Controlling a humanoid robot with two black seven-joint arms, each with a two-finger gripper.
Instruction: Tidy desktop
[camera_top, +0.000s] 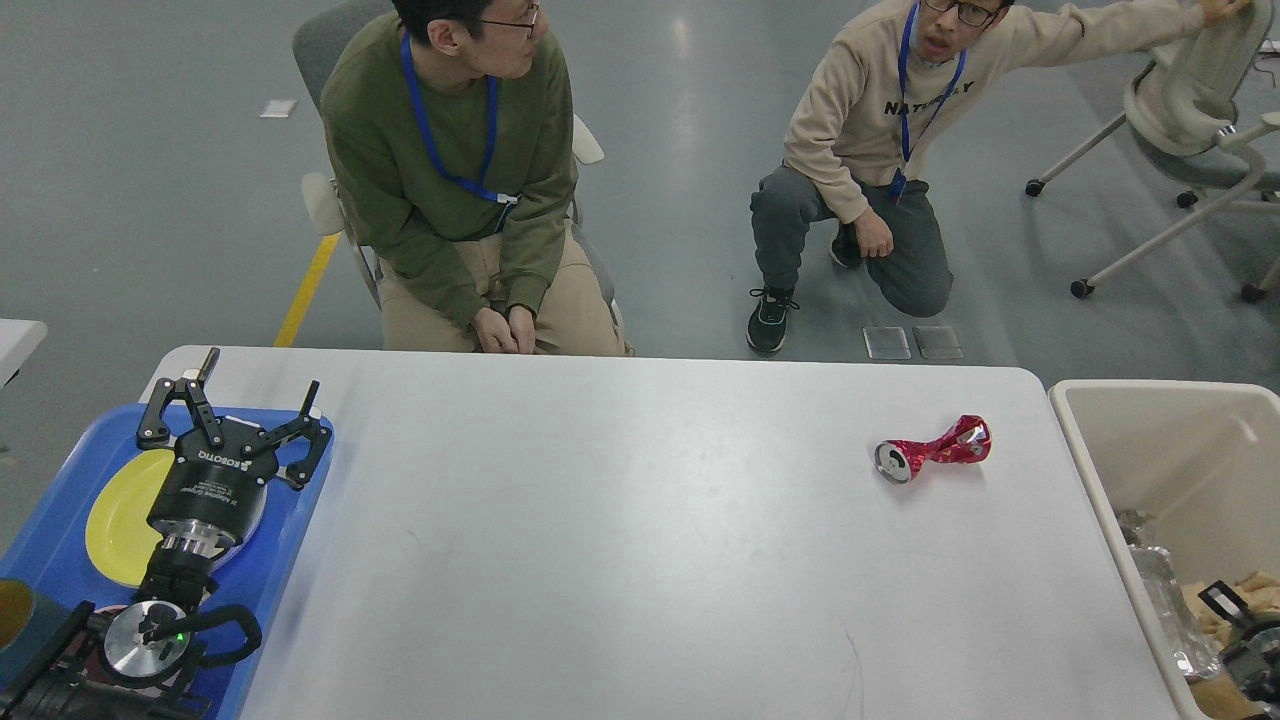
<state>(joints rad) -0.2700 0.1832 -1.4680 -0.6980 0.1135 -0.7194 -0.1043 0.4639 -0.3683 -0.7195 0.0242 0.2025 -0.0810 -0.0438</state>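
Nearest me, low left: my left gripper (232, 412) hangs over the blue tray (60, 560), fingers spread wide, nothing between them. A yellow plate (115, 515) lies in the tray under the wrist.

Low right corner: my right gripper (1235, 620) shows only as a dark bit over the beige bin (1090, 480), above crumpled wrappers and scraps. Too little in view; I cannot tell whether it is spread or closed, or carrying anything.

Between them, the desktop (600, 560) is bare apart from one item: a crushed red can (933, 450), lying on its side toward the far right, near the bin-side edge but not touching it.

Beyond the far edge, two people, one seated on a chair, one crouching. Neither reaches onto the table.

Judgement: the can is the last piece to clear, so the task looks nearly done. Next move falls to the right arm: rise clear of the bin wall, cross to the can, close across its pinched waist. Crumpled metal may roll or slip.
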